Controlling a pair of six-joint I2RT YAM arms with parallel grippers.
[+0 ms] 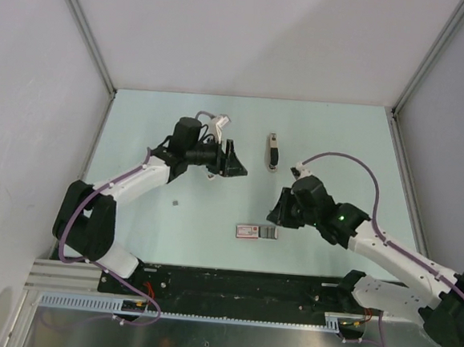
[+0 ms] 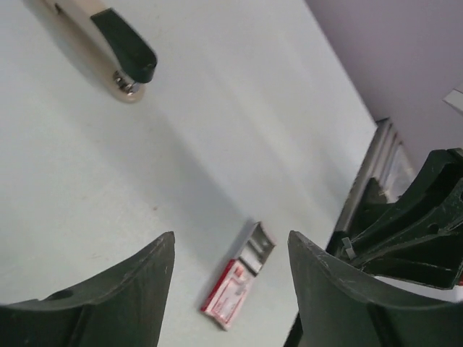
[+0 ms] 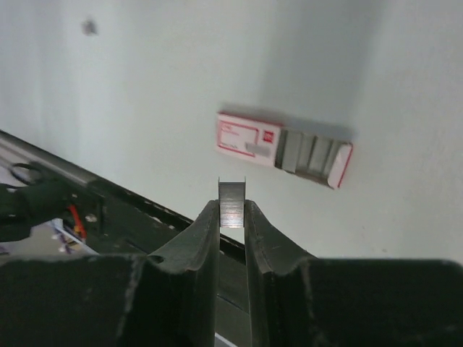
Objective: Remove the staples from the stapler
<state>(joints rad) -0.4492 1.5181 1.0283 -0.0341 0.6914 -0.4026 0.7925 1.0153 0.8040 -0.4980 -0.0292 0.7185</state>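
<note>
stapler [image 1: 273, 153]: lies flat on the table [image 1: 339, 142], on the far side of the red-and-white box [image 1: 257, 232], well apart from it, touched by neither arm.
staples [image 3: 232, 196]: one short grey strip, pinched edge-on and held off the table near the box's right end.
right gripper [image 3: 232, 210]: fingers pressed together on the staples, just beside the box's right end.
left gripper [image 2: 231, 242]: fingers spread wide with nothing between them, beyond the box and slightly to its left.
red-and-white box: flat on the table, grey inner tray slid partly out.
speck [image 1: 176, 204]: small, dark, left of the box.
</note>
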